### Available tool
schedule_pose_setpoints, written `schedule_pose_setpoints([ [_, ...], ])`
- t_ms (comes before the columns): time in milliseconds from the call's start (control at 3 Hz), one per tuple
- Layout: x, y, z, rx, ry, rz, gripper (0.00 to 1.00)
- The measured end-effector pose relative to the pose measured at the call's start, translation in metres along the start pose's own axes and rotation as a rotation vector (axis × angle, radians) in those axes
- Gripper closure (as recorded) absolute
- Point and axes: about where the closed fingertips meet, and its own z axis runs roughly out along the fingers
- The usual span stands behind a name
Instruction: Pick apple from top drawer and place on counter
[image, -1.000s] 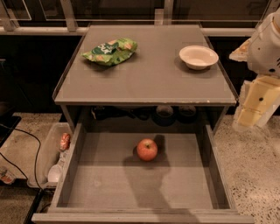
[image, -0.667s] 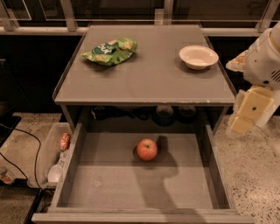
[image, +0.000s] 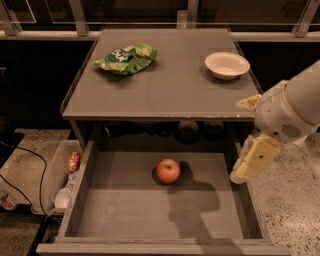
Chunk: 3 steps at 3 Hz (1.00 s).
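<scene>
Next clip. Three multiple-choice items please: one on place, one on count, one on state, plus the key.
1. The small round red apple lies: A on the flat grey counter; B on the floor of the wide grey top drawer; C in the round white bowl.
2. Things resting on the counter: A three; B one; C two.
3. The cream claw is: A clear of the apple, at the drawer's right wall; B gripping the apple; C in the bowl.
Key: 1 B, it sits mid-drawer; 2 C, the green snack bag and the bowl; 3 A, bare floor separates claw and apple.
</scene>
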Motion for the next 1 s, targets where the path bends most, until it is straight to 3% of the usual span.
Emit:
schedule_pose_setpoints([
  [333, 0.01, 0.02, 0.048, -0.045, -0.046, 0.035, 0.0],
  [667, 0.01, 0.02, 0.048, -0.045, -0.046, 0.034, 0.0],
  [1000, 0.009, 0.019, 0.072, -0.039, -0.085, 0.055, 0.0],
])
